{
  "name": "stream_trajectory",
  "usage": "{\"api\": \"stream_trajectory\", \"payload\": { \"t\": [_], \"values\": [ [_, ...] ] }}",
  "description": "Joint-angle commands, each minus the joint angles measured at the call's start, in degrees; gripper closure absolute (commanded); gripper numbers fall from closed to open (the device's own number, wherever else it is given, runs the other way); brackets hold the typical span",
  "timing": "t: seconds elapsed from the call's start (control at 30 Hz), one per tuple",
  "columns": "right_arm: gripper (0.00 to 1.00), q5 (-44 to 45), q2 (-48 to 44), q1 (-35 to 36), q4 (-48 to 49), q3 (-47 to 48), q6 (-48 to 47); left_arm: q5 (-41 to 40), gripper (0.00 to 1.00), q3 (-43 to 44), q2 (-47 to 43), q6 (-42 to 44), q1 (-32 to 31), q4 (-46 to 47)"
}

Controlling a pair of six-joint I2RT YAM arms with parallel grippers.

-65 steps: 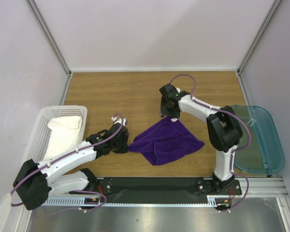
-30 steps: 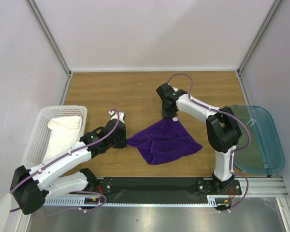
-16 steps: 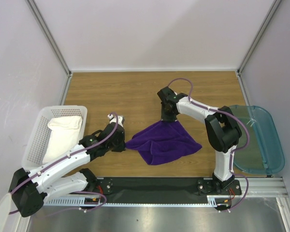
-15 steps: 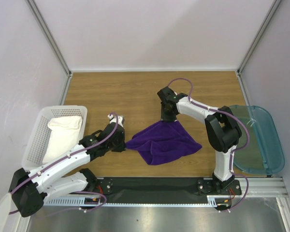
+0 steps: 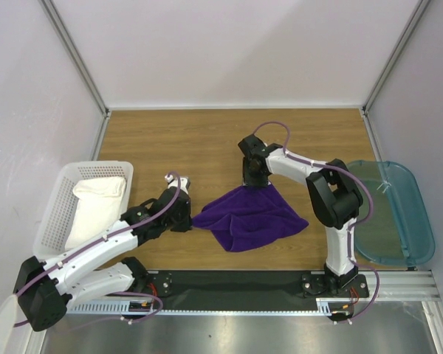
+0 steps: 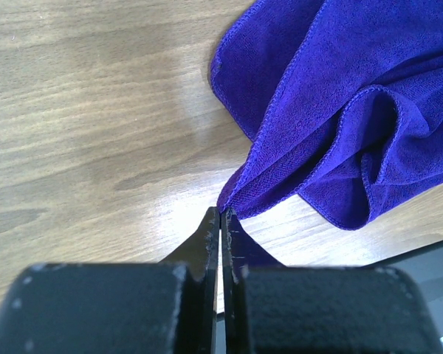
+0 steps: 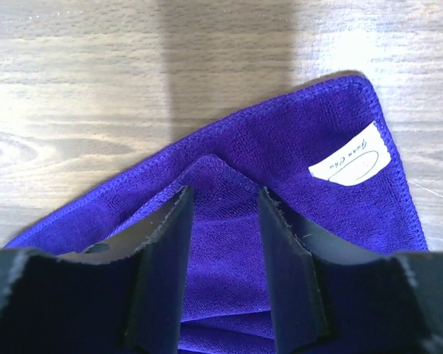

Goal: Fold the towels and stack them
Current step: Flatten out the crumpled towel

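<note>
Purple towel (image 5: 252, 215) lay rumpled on the wooden table (image 5: 170, 140) between the arms. It looked like soft, light, limp cloth that would sag and drag, best taken at its hemmed corners. The left gripper (image 6: 220, 215) was pinched onto its left corner. The right gripper (image 7: 223, 210) stood parted over the far corner beside the white tag (image 7: 351, 164), grasping nothing.

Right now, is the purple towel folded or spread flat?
Partly folded: the purple towel lies doubled, one corner over its tagged layer, rumpled near the left pincer.
</note>
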Motion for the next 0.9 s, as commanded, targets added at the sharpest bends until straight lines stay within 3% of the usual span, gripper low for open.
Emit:
{"api": "stream_trajectory", "payload": {
  "t": [0.0,0.1,0.23,0.3,0.5,0.67,0.77,0.8,0.87],
  "values": [
    [0.54,2.6,1.2,0.3,-0.3,3.7,-1.4,0.4,1.0,-0.2,0.0,0.2,-0.1,1.9],
    [0.59,2.8,2.1,0.3,-0.7,4.3,-1.1,0.5,1.0,-0.1,0.5,0.1,-0.1,2.0],
    [0.89,3.6,1.7,0.6,-1.6,4.3,-0.4,0.4,0.99,0.2,1.2,0.3,-0.1,1.7],
    [0.98,4.7,0.6,0.7,-2.0,4.3,-0.4,0.2,1.0,0.6,1.3,0.4,-0.1,1.6],
    [1.0,5.8,-1.9,0.6,-3.5,5.6,-1.5,-1.5,1.0,2.4,1.7,0.6,0.0,1.0],
    [1.0,7.2,-9.2,-0.2,-4.5,9.5,-2.1,-3.3,1.0,8.1,0.5,3.2,2.9,-0.1],
    [1.0,8.0,-13.4,-1.2,-4.4,15.4,-3.7,-2.4,1.0,15.8,0.1,7.8,8.3,1.6],
    [1.0,8.4,-16.4,-3.7,-3.2,25.6,-6.9,-4.7,1.0,24.2,2.2,15.5,14.1,6.1],
    [1.0,8.4,-17.2,-4.2,-3.1,28.7,-7.7,-5.1,1.0,29.4,4.0,17.3,14.9,7.1]
  ]
}}
